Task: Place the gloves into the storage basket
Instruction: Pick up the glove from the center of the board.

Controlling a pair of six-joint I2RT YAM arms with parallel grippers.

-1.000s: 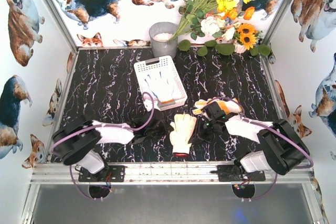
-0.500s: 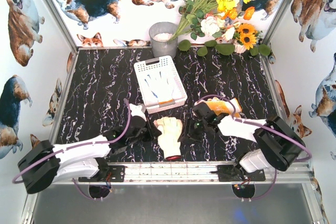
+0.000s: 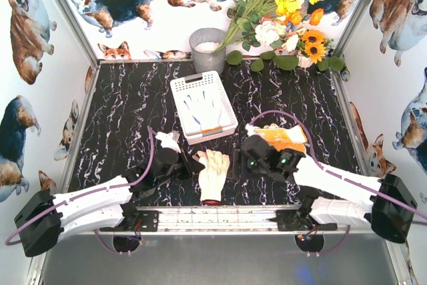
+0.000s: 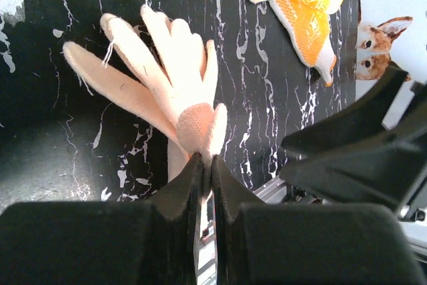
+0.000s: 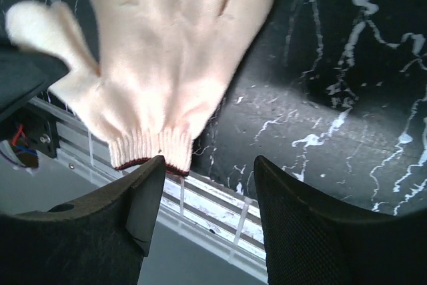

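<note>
At the near edge of the surface (image 3: 127, 118), a cream glove (image 3: 213, 173) is held up between the two arms. Its cuff points toward the arm bases and its finger end toward the basket (image 3: 177, 106).

**Fingers**
- The left fingers (image 3: 189, 165) are clamped tight on a fold of fabric at the thumb side of the cream glove. The left wrist view shows the cloth bunched between the two tips.
- The right fingers (image 3: 239, 162) stand wide apart and hold nothing. In the right wrist view the cuff sits just beyond them, beside one tip but not between the two.

**Location of the task items**
- One white glove (image 3: 203, 110) with blue marking and an orange cuff lies inside the basket.
- The cream glove is held up off the surface by the left fingers, just short of the basket's near wall.
- A yellow glove (image 3: 283, 137) with orange trim lies on the surface beside the right arm, apart from the basket.

**Step in hand**
The step appears to be the pickup of the cream glove by the left arm.

**Next move**
- Keep the limp glove free of the surface.
- Bring the right gripper in to take hold of the glove.
- Part the fingers only when most of the fabric is above the basket's interior. A thin pinch may slip, and a trailing cuff may catch on the rim.
</note>
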